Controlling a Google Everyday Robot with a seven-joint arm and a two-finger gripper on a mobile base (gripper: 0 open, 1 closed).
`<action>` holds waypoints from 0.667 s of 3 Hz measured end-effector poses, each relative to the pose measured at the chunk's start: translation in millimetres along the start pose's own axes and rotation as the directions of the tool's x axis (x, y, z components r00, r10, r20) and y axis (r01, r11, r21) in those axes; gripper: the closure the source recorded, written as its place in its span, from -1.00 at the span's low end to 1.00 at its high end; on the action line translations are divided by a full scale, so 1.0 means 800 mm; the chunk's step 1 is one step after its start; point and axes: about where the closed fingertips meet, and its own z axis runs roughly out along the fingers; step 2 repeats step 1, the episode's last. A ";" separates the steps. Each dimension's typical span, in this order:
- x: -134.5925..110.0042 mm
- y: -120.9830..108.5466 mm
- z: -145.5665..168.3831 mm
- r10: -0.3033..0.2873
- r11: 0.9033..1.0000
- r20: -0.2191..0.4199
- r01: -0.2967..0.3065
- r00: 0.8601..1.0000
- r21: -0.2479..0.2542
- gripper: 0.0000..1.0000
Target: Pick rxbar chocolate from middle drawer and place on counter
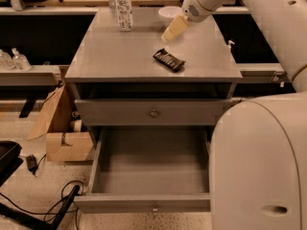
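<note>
The rxbar chocolate (169, 60), a flat black bar with pale lettering, lies on the grey counter (120, 51) right of its middle, near the front edge. My gripper (171, 32) hovers just above and behind the bar, apart from it, with pale fingers pointing down-left, open and empty. The middle drawer (144, 204) is pulled fully out below, and its tray shows nothing inside.
A clear water bottle (123, 6) and a white bowl (170, 13) stand at the back of the counter. A shut drawer front with a round knob (153, 113) sits above the open drawer. My white body (259, 162) fills the right. A cardboard box (62, 138) stands on the floor at left.
</note>
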 end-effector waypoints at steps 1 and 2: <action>0.000 0.001 0.002 0.000 1.000 -0.001 0.000 1.000 -0.003 -1.00; 0.000 0.001 0.002 0.000 1.000 -0.001 0.000 1.000 -0.003 -1.00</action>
